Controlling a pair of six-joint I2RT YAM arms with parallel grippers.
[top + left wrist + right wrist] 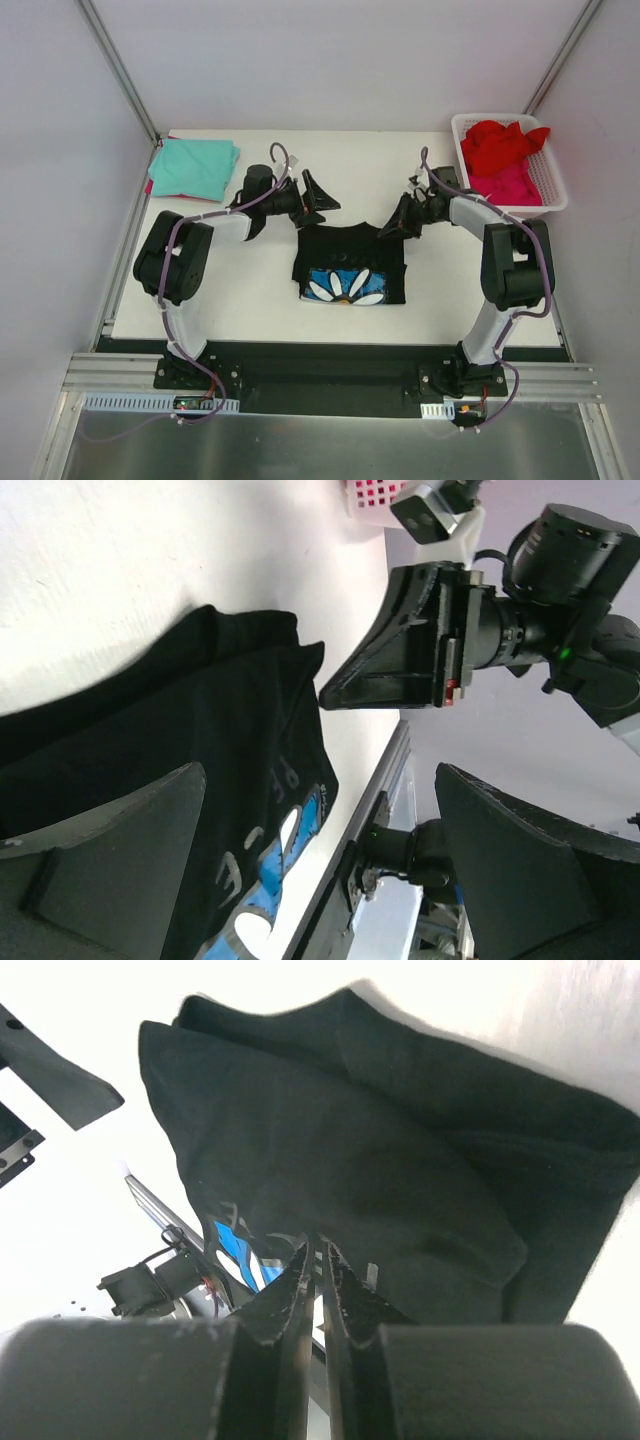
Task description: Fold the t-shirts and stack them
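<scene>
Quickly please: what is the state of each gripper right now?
Left gripper: open, holding nothing.
Right gripper: shut above the edge of the black t-shirt, holding nothing.

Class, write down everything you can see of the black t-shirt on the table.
The black t-shirt is soft cloth, folded into a rough rectangle, flat on the table. A white-and-blue flower print faces up along its near edge. The right gripper, shut, hovers above its far right corner; the open left gripper hovers off its far left corner.
</scene>
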